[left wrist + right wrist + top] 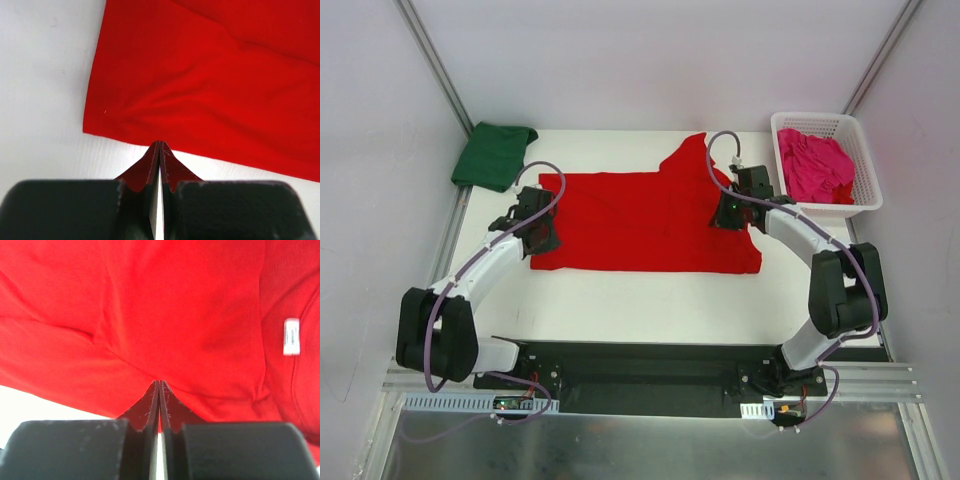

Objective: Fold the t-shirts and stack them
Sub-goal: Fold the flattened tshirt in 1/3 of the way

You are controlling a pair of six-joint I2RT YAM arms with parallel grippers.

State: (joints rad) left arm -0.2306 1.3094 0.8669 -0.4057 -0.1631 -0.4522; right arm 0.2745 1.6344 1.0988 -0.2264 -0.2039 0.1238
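The red t-shirt (pixel 640 220) lies spread flat across the middle of the table. My left gripper (pixel 546 240) is shut at its left edge. In the left wrist view the closed tips (pixel 160 144) hover over the hem of the red cloth (pixel 200 75), and no cloth shows between them. My right gripper (pixel 725 218) is shut above the shirt's right part. There, creases in the red cloth (pixel 175 305) run beneath the closed tips (pixel 159 383). The dark green t-shirt (pixel 492 155) lies folded at the back left. The pink t-shirt (pixel 815 165) is bunched up in the basket.
The white lattice basket (pixel 868 175) stands at the back right, close to the right arm. A white label (pixel 291 336) marks the red shirt's collar. Grey walls enclose the table on three sides. Bare white table runs between the shirt and the arm bases.
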